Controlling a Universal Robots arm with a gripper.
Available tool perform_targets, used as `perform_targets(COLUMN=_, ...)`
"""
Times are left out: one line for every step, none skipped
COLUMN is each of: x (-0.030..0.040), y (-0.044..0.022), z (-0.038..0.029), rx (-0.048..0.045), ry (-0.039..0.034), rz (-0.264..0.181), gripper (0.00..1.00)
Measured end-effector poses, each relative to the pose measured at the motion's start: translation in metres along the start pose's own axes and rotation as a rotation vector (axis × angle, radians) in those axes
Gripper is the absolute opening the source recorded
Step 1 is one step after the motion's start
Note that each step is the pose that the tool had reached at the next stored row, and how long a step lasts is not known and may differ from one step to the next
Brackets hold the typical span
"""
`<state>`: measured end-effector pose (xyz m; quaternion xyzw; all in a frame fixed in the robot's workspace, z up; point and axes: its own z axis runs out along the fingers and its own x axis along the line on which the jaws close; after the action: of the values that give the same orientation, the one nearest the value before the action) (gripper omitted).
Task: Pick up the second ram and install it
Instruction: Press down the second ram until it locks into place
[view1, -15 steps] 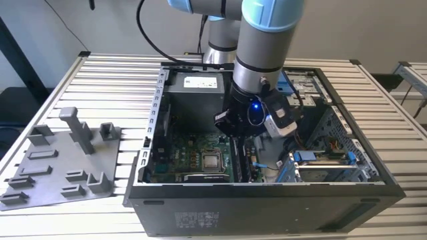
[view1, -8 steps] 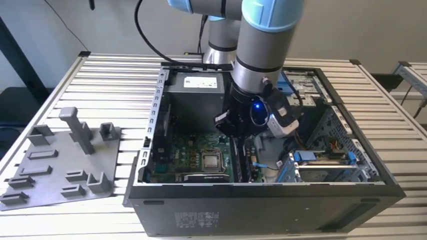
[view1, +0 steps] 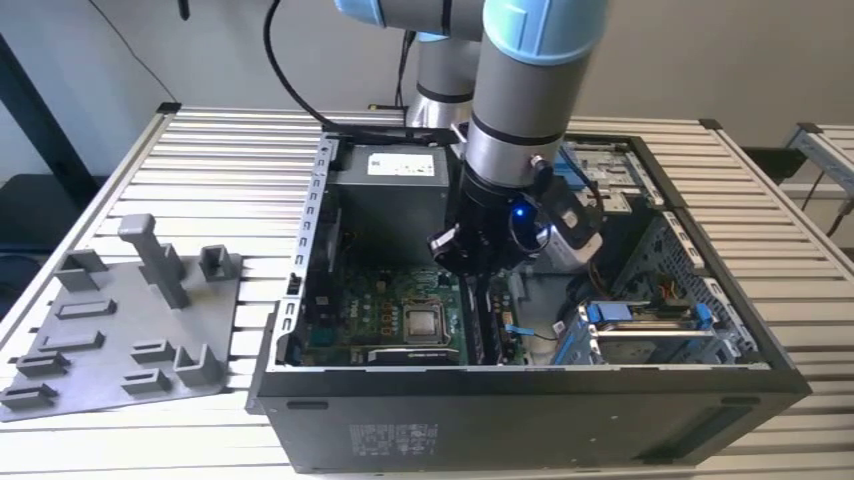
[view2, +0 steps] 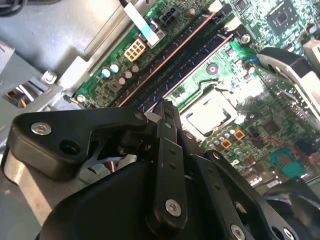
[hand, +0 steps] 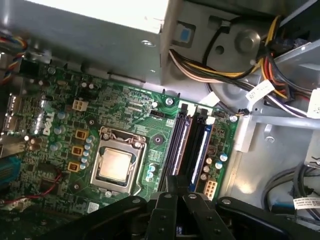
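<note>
The claw (view1: 470, 262) hangs low inside the open computer case (view1: 534, 385), its black fingers (view2: 165, 125) drawn together, apparently pinching a thin board edge, though what they grip is hidden, so I cannot tell. The second ram (hand: 176, 150) appears as a dark slim bar standing edge-on in the slots directly below the fingertips, its long axis running away from them, beside the shiny square processor (hand: 116, 165) on the green motherboard (hand: 60, 125).
</note>
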<state>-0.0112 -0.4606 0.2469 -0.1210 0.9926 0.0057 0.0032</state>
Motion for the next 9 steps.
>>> perform_targets(x=0.0, y=0.0, z=0.0, rx=-0.0001, ry=0.0002, rz=-0.018, gripper=0.11)
perform_targets(x=0.0001, y=0.0, z=0.0001, rx=-0.0003, ry=0.0004, rz=-0.035, gripper=0.11)
perform_targets(x=0.0001, y=0.0, z=0.0001, rx=-0.0004, ry=0.0005, rz=-0.053, gripper=0.11)
perform_targets(x=0.0001, y=0.0, z=0.0001, rx=-0.0006, ry=0.0007, rz=-0.069, gripper=0.11)
perform_targets(x=0.0001, y=0.0, z=0.0002, rx=-0.0007, ry=0.0009, rz=-0.086, gripper=0.11)
perform_targets(x=0.0001, y=0.0, z=0.0004, rx=-0.001, ry=0.001, rz=-0.103, gripper=0.11)
perform_targets(x=0.0002, y=0.0001, z=0.0005, rx=-0.001, ry=0.0012, rz=-0.119, gripper=0.11)
perform_targets(x=0.0003, y=0.0001, z=0.0006, rx=-0.001, ry=0.0015, rz=-0.135, gripper=0.11)
perform_targets(x=0.0003, y=0.0001, z=0.0007, rx=-0.0013, ry=0.0016, rz=-0.153, gripper=0.11)
